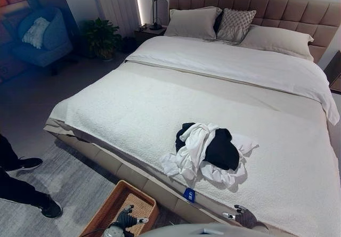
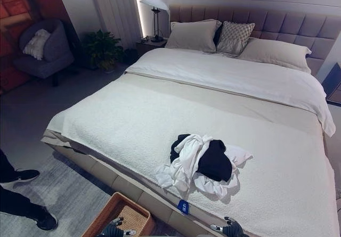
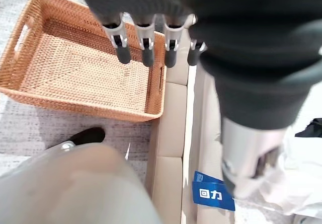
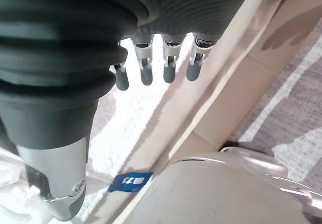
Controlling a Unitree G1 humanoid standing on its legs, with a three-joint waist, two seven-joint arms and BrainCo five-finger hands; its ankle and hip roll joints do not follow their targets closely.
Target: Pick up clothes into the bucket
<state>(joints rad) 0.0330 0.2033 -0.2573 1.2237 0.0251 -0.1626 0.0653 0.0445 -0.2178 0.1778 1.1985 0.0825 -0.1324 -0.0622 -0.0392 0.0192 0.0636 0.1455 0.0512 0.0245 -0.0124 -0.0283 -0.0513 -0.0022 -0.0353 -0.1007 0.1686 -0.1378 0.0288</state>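
Two robot hands hang low at the near edge of the scene, both empty. The left robot hand [image 1: 127, 217] hovers above a woven basket [image 1: 109, 207] on the floor beside the bed, its fingers [image 3: 144, 47] straight and relaxed. The right robot hand [image 1: 241, 214] sits over the near edge of the bed [image 1: 138, 104], fingers [image 4: 169, 65] likewise loose and spread. A heap of black and white clothes [image 1: 209, 152] lies on the cream cover near the bed's near edge, between the two hands and a little farther away. A blue tag [image 1: 189, 195] hangs on the bed's side. At the far left, a person's dark shoes [image 1: 50, 209] stand on the floor.
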